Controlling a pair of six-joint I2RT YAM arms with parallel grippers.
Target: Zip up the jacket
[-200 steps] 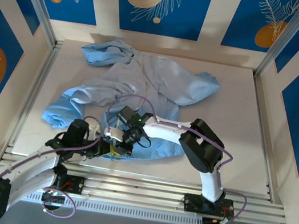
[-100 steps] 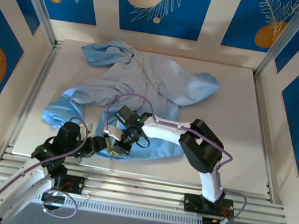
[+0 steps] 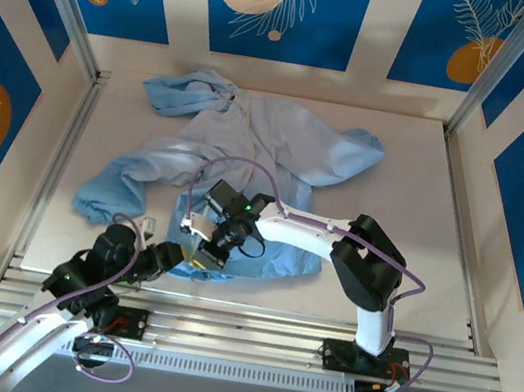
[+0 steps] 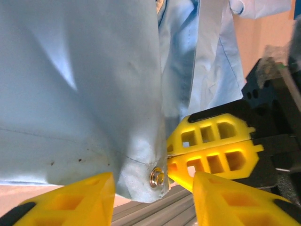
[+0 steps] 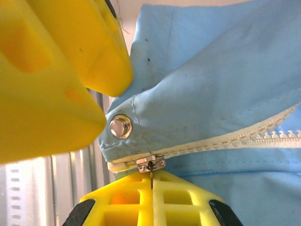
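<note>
Left gripper: jaws apart, holding nothing. The jacket hem corner, with its snap, sits in the gap just ahead of the jaws. Right gripper: jaws closed on the zipper pull beside that corner. Remaining jacket lies spread beyond both jaws on the table.

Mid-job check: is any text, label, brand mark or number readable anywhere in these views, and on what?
None readable. The jacket shows no label or print. Its metal snap and zipper pull bear no marking that can be made out. The blue wall panels carry only flower and circle patterns.
</note>
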